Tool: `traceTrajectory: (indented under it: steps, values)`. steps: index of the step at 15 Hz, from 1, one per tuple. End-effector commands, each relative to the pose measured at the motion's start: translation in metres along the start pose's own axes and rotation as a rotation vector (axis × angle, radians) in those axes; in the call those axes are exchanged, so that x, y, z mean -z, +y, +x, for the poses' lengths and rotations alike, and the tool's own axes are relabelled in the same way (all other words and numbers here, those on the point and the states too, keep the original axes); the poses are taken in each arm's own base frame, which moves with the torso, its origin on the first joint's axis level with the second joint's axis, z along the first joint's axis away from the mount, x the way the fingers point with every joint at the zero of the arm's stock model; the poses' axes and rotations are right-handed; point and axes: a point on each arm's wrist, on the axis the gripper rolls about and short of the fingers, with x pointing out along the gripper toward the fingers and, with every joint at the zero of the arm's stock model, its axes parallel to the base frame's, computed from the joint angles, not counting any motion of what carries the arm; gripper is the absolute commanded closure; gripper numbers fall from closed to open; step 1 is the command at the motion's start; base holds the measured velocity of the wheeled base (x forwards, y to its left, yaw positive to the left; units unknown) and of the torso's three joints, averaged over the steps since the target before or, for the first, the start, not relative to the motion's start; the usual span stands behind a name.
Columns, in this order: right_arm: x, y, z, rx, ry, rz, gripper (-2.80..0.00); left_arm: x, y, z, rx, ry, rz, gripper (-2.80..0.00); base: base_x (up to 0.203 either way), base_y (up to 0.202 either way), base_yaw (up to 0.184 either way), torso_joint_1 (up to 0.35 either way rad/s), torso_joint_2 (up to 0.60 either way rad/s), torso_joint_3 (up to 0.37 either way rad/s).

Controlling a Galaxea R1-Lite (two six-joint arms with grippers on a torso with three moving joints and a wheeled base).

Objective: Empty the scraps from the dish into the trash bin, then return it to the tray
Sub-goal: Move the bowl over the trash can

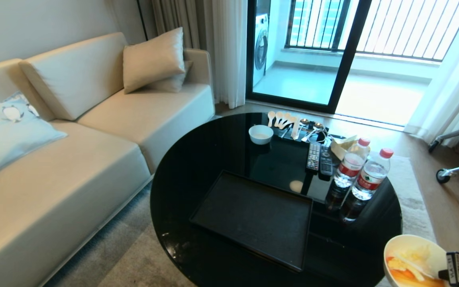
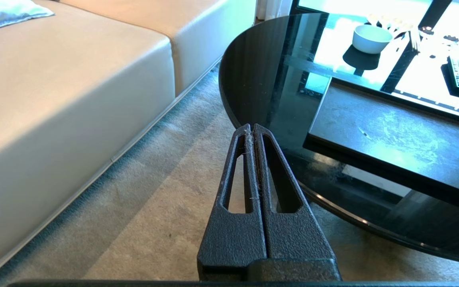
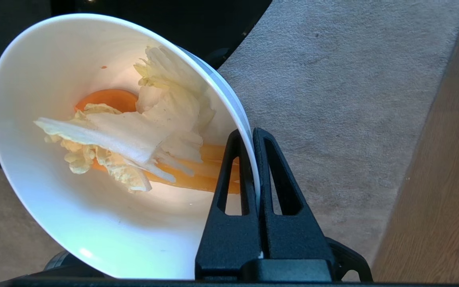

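Sofa (image 1: pixel 74 159): big and cream, on the robot's left, with a blue pillow (image 1: pixel 6 131) and a cream pillow (image 1: pixel 153 59) on it.
Counter (image 1: pixel 197 159): round, black and shiny, next to the sofa, standing on a grey rug (image 3: pixel 333 99).
Tray (image 1: pixel 253 217): flat, black and bare, lying on the near side of the counter.
Water bottles (image 1: pixel 359 175): two with red caps, side by side, on the counter to the right of the tray.
Dish (image 1: pixel 410 243): white and deep, held up off the counter's near right edge, over the rug. It is not on the tray.
Right hand (image 3: pixel 255 135): pinched tight on the rim of the dish, one finger inside and one outside.
Left hand (image 2: pixel 251 127): fingers pressed together, holding nothing, hanging low over the rug between the sofa and the counter.
Remotes (image 1: pixel 319 157): two dark ones, lying side by side past the tray.
Small white bowl (image 1: pixel 260 133): on the far side of the counter, near some pale spoons (image 1: pixel 281 118).
Scraps (image 3: pixel 134 139): pale cabbage bits and orange slices, lying inside the dish.
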Motion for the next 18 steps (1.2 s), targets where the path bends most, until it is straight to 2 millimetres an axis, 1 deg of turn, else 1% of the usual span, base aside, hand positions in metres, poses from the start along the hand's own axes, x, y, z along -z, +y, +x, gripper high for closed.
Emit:
traceTrajectory:
  steps: [1,12,18]
  values:
    - [0.002,0.0,0.0,0.0,0.006,0.002,0.0,0.0,0.0,0.0,0.0,-0.001,-0.001,0.0,0.0,0.0,0.0,0.0,0.0,0.0]
    - [0.006,-0.002,-0.002,0.0,0.001,0.0,0.0,0.0,0.0,0.0,0.0,-0.001,-0.001,0.0,0.0,0.0,0.0,0.0,0.0,0.0]
    - [0.014,-0.003,-0.002,-0.001,0.007,-0.003,0.0,0.0,0.0,0.0,0.0,-0.001,-0.001,0.0,0.0,0.0,0.0,0.0,0.0,0.0]
